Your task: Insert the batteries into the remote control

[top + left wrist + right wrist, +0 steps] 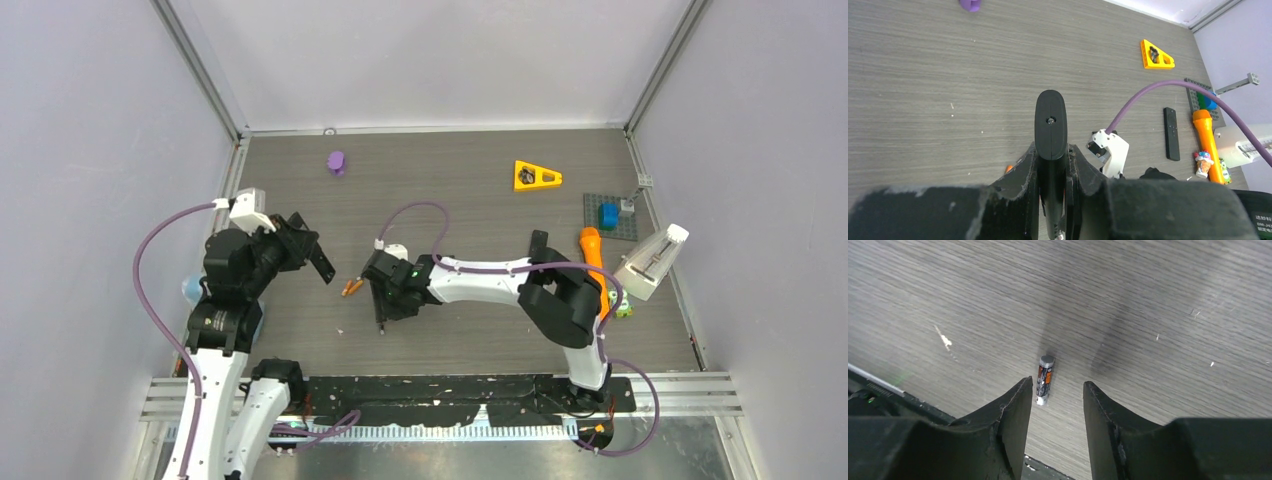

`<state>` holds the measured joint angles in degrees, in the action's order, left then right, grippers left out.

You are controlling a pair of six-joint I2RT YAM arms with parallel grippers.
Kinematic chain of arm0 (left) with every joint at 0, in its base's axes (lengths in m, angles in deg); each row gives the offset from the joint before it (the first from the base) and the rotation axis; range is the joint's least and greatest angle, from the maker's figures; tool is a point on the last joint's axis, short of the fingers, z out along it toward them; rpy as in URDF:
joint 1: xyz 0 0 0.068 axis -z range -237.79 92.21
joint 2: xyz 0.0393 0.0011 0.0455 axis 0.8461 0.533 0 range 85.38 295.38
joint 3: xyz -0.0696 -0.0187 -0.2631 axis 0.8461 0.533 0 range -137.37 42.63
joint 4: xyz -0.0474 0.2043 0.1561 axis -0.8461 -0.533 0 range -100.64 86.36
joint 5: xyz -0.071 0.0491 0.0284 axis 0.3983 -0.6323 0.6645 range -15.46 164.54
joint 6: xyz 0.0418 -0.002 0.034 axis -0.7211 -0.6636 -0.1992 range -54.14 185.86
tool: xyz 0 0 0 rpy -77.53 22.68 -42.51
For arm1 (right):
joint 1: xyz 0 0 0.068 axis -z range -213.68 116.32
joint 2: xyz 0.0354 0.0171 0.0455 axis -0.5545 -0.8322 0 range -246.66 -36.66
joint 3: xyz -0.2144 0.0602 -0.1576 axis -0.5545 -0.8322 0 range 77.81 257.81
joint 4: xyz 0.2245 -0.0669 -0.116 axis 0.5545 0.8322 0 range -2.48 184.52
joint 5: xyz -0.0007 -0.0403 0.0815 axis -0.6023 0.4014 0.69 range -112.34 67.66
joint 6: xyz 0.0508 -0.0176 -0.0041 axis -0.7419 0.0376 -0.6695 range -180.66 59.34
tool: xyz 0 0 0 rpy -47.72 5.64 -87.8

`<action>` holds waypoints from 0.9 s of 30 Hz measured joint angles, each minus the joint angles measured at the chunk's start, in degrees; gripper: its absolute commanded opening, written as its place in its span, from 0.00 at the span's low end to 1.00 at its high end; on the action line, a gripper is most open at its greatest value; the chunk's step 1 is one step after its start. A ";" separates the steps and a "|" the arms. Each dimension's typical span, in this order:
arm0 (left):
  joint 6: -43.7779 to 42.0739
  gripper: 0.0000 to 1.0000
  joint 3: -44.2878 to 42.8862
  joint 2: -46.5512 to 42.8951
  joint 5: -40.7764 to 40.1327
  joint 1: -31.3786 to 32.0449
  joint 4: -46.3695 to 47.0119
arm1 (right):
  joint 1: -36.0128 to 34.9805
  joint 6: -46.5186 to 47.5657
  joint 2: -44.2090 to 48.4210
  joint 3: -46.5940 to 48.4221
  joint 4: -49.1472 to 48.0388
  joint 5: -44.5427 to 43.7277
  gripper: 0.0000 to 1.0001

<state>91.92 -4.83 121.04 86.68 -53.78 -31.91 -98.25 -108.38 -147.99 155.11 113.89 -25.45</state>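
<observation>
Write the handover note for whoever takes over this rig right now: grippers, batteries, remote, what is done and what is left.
Left gripper: shut on the black remote, holding it above the table.
Right gripper: open, low over one battery that lies on the table just ahead of its fingers, not gripped.
The top view shows small orange batteries on the table between the arms.
Done: remote in hand. No battery is visibly loaded, and the compartment cannot be seen.
Left: grasp each battery and seat it in the remote.

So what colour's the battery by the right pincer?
Battery black and orange, silver ends; right wrist view.
</observation>
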 measured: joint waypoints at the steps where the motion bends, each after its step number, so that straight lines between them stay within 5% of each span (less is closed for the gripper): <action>1: 0.00 0.00 0.46 -0.39 -0.15 0.00 -0.13 | -0.35 -0.46 -0.81 0.31 0.31 -0.31 0.46; 23: 0.59 0.00 3.78 -4.35 -3.87 0.37 -1.84 | -5.68 0.02 -9.01 12.00 11.67 -8.13 0.39; 26: 0.79 0.00 3.80 -4.35 -4.42 0.37 -2.12 | -7.08 0.31 -9.33 12.55 13.14 -9.27 0.29; 27: 0.90 0.00 3.87 -4.37 -4.50 0.37 -2.12 | -7.39 0.39 -9.33 12.55 13.46 -9.46 0.16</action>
<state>92.82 -0.96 116.66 82.18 -53.41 -34.03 -105.64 -107.99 -157.32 167.66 127.36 -34.92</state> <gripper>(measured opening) 0.173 0.352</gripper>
